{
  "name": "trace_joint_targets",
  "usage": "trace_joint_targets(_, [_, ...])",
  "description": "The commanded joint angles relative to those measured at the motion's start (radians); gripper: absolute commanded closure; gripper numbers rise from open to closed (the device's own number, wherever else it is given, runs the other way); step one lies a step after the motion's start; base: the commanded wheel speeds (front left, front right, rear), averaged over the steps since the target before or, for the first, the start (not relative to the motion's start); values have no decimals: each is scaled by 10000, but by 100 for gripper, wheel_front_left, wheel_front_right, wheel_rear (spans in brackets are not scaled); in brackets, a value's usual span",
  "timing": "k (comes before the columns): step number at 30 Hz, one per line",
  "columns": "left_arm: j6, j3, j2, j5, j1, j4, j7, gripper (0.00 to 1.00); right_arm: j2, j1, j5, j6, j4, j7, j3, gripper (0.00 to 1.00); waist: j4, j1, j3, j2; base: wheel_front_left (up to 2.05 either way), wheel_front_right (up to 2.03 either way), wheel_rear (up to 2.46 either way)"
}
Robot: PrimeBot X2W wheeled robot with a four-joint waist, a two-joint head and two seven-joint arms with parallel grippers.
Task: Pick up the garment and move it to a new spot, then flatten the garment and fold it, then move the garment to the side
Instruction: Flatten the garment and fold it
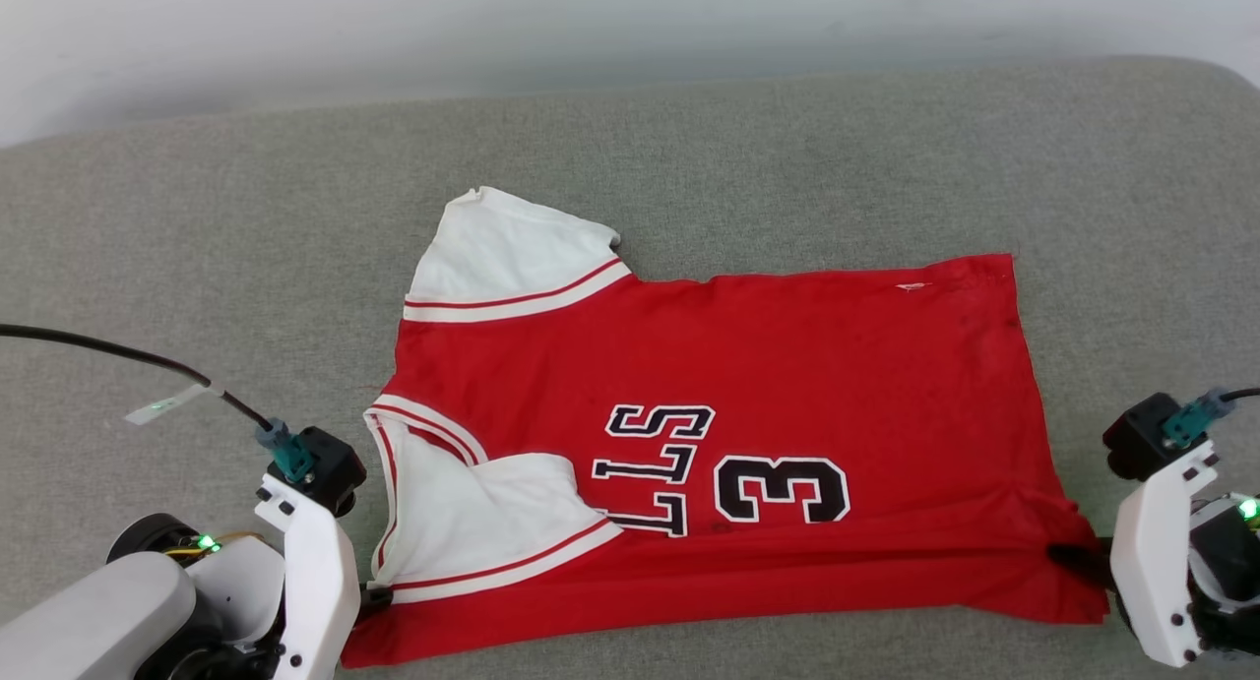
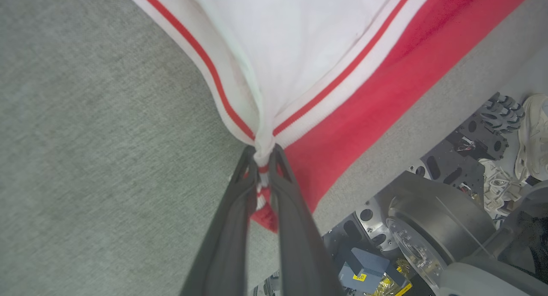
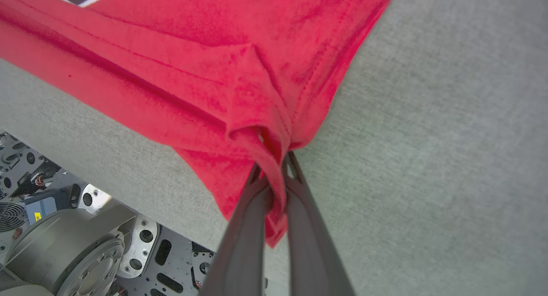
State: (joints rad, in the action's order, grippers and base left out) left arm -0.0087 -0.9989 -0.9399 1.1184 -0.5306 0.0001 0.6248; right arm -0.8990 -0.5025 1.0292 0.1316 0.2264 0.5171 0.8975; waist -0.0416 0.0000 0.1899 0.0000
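Head view: the red basketball jersey (image 1: 787, 365) lies flat on a grey upholstered surface (image 1: 246, 217), its long axis running from 9 o'clock to 3 o'clock. The shoulders point toward 9 o'clock and the straight hem toward 3 o'clock. At the shoulder end, two white sleeves show, edged with white-and-red striped trim, one at 10 o'clock and one at 8 o'clock. The black letters and the number 3 (image 1: 783, 490) sit in the half of the jersey nearer the robot. At 7 o'clock, the left gripper (image 2: 263, 156) has its fingers closed narrow on a bunched bit of striped trim. At 4 o'clock, the right gripper (image 3: 278, 159) pinches the red hem corner, its fingers drawn together with cloth gathered between them. Both gripped corners lie close to the surface's near edge.
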Motion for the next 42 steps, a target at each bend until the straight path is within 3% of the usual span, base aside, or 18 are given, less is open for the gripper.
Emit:
trace_joint_targets(1, [39,-37,-70,-96,135,159,-70,100,152,155,-128,-17,242,-28,-60,100,-33,0,98,0,0,0,0])
trace_joint_targets(3, [58,-36,40,-70,131,288,-114,100,432,210,-268,-17,559,-129,-119,100,-40,0,155,0,0,0,0])
trace_joint_targets(4, [87,-17,83,-79,115,355,-156,94,580,252,-310,-17,726,-173,-146,91,-37,0,172,0,0,0,0])
trace_joint_targets(5, [113,-3,112,-168,67,418,-224,27,715,278,-363,-17,882,-232,-173,62,-30,0,180,0,0,0,0])
trace_joint_targets(6, [139,13,147,-203,23,483,-293,0,835,267,-429,-17,987,-367,-235,0,-19,0,175,0,0,0,0])
trace_joint_targets(10, [121,209,121,-203,-128,568,-547,0,1067,158,-870,-14,1108,-1190,-416,0,10,0,21,0,0,0,0])
trace_joint_targets(16, [167,817,-229,-488,-652,355,-1289,0,1264,-116,-1799,-13,888,-3257,-1221,0,-94,0,-272,0,0,0,0])
trace_joint_targets(20, [240,1183,-289,-1067,-1340,408,-1788,0,1725,-48,-2520,-13,913,-4970,-2436,0,-217,0,-247,0,0,0,0])
trace_joint_targets(26, [60,1558,27,-1363,-2743,776,-1498,0,2870,539,-4096,-13,734,-6921,-4851,0,-506,0,293,0,0,0,0])
trace_joint_targets(32, [-83,1942,509,-1094,-4400,1695,-566,0,4154,1540,-5683,-13,-719,-7261,-6728,0,-928,0,1328,0,0,0,0])
trace_joint_targets(36, [-268,1805,672,-1386,-5262,2068,25,0,4790,2042,-6222,-11,-1610,-7076,-7362,0,-1116,0,1884,0,0,0,0])
trace_joint_targets(42, [-465,1712,954,-1220,-6796,2859,1762,0,5529,2552,-6867,-11,-3080,-6573,-7902,0,-1461,0,2970,0,0,0,0])
